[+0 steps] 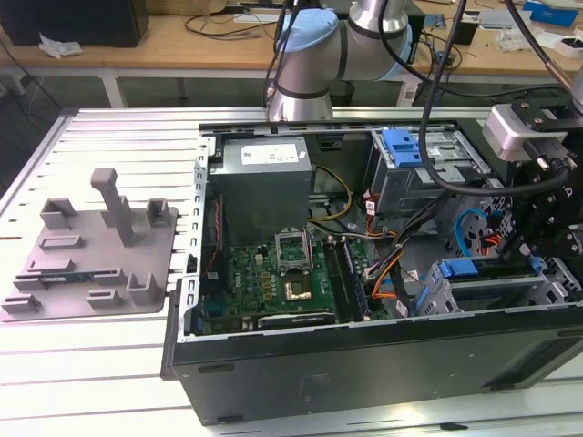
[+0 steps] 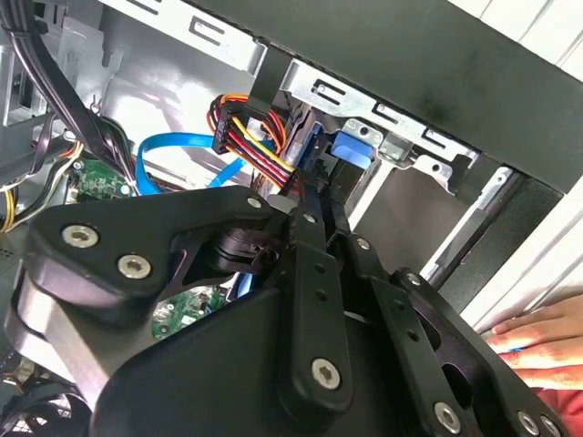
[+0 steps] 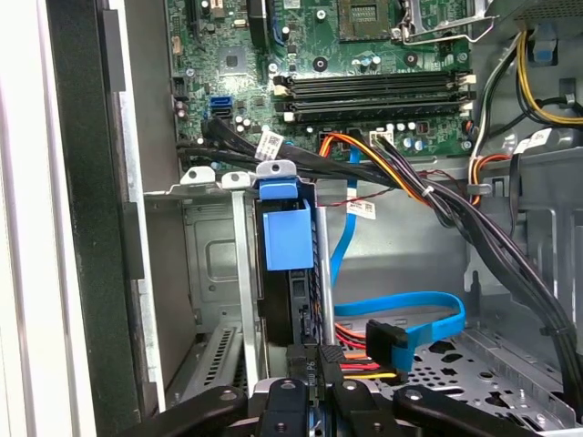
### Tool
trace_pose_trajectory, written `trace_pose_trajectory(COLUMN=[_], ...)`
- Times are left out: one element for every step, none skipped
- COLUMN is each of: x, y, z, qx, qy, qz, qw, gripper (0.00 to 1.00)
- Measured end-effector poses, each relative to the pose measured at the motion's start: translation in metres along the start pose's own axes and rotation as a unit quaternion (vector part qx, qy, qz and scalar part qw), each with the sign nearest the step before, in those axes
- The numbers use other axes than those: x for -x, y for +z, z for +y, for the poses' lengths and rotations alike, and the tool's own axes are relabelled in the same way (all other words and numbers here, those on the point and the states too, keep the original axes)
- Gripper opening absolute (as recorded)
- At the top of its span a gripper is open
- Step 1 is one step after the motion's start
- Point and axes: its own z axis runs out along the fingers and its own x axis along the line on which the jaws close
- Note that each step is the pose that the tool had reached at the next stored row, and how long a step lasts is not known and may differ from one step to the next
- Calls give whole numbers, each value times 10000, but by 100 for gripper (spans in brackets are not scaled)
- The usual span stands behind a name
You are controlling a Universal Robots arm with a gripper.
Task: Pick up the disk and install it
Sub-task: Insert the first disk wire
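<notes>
You will find the disk [image 3: 287, 273] standing on edge in the drive cage [image 3: 214, 264] of the open computer case [image 1: 364, 350], just below the motherboard [image 3: 364, 55] in the first wrist view. The gripper [image 3: 314, 387] sits at the disk's near edge, fingers nearly closed; you cannot tell whether they grip it.

Disk [image 3: 293, 300] mostly hidden edge-on inside drive cage [image 3: 209, 264]; gripper [image 3: 314, 393] cut off by frame edge; hand [image 2: 537, 339] cropped at picture's corner.
</notes>
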Motion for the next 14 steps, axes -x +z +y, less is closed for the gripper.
trace_pose_trajectory(x=[0, 0, -1, 0, 1, 0, 1, 1, 1, 0, 0, 0, 0, 1], y=[0, -1, -9, -23, -39, -54, -73, -76, -77, -78, -78, -78, -78, -79], z=[0, 0, 0, 1, 4, 8, 16, 18, 19, 20, 20, 20, 21, 20], qx=[0, 0, 0, -1, -2, 0, 0, 0, 0, 0, 1, 4, 8, 12], qy=[0, 0, 0, 0, 0, 0, 0, -1, 0, 0, 0, 0, 1, 1], qz=[-1, -2, -1, -1, -2, -2, -2, -3, -3, -2, -2, -1, 2, 9], qw=[10000, 10000, 10000, 10000, 10000, 10000, 10000, 10000, 10000, 10000, 10000, 10000, 10000, 10000], gripper=[16, 16, 16, 16, 16, 16, 16, 16, 16, 16, 16, 16, 16, 16])
